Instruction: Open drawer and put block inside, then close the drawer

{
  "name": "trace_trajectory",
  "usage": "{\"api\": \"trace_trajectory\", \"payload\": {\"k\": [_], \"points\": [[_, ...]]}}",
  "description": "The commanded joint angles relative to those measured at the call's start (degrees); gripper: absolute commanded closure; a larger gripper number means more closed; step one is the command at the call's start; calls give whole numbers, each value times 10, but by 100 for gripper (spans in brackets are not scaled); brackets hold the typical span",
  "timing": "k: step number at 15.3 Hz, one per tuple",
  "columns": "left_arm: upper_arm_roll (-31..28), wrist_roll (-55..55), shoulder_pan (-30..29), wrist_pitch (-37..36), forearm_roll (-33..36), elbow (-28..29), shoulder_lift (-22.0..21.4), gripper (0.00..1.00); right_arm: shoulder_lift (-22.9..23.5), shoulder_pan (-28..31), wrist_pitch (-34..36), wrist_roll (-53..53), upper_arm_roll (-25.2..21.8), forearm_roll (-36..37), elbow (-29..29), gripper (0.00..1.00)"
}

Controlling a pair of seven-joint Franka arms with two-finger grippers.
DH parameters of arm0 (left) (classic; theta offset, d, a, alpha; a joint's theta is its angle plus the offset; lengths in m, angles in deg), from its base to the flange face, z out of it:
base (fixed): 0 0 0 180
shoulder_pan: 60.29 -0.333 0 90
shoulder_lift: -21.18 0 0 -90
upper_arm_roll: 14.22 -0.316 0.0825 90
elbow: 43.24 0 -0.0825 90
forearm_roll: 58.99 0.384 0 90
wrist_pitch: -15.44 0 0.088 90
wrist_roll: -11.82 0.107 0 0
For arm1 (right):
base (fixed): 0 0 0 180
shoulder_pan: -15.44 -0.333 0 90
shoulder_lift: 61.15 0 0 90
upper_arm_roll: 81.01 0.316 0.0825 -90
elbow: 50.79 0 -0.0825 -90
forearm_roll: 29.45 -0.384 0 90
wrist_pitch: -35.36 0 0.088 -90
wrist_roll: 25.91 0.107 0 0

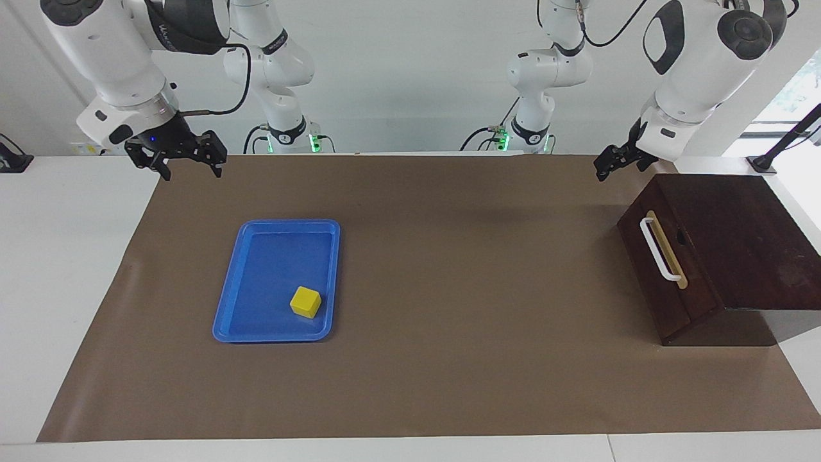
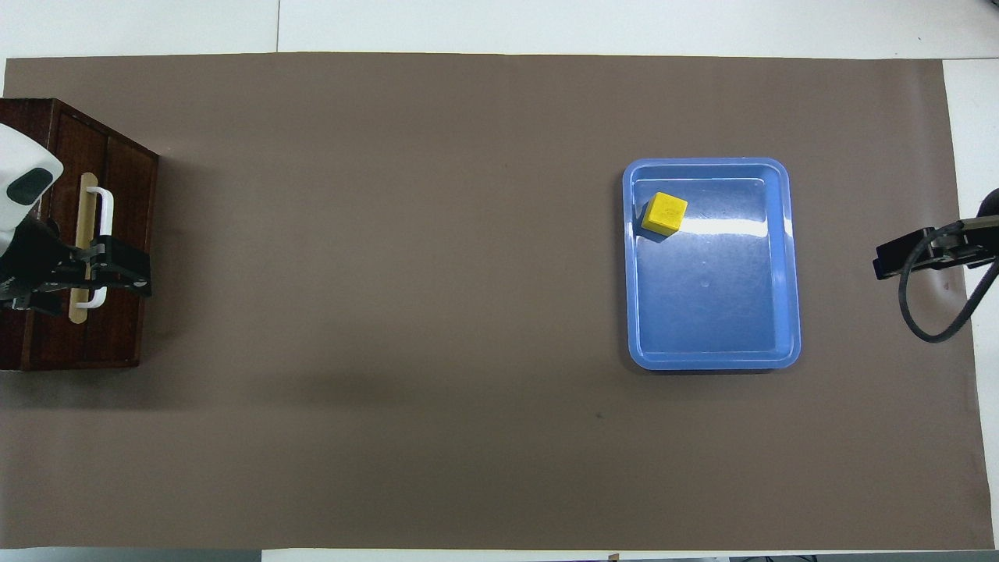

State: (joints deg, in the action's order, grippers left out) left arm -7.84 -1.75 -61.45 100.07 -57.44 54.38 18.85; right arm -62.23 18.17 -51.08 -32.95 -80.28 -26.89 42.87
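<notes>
The block, a small yellow cube, lies in a flat blue tray, in the tray's corner farthest from the robots. The drawer is closed in its dark wooden box at the left arm's end, and its white handle faces the tray. My left gripper hangs open in the air by the box, clear of the handle. My right gripper is open and empty, raised over the mat's edge at the right arm's end.
A brown mat covers most of the white table. A black stand sits on the table beside the box, nearer to the robots. A wide stretch of bare mat lies between tray and box.
</notes>
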Motion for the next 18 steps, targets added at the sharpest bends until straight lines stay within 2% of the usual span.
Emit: {"api": "trace_trajectory", "payload": {"k": [1,7,10,15,18], "points": [[0,0,-5,-3,-8,5,-10,0,3,10,-5,-17,6,7,-5,0],[0,0,-5,-3,-8,5,-10,0,2,10,-5,-24,6,7,-4,0],[0,0,-5,-3,-8,5,-10,0,0,11,-5,21,5,-2,1,0],[0,1,-5,-13,-8,7,-12,0,8,11,-21,282,4,-113,32,0],[0,1,-6,-10,-7,5,-17,0,49,17,-64,452,2,-210,39,0]]}}
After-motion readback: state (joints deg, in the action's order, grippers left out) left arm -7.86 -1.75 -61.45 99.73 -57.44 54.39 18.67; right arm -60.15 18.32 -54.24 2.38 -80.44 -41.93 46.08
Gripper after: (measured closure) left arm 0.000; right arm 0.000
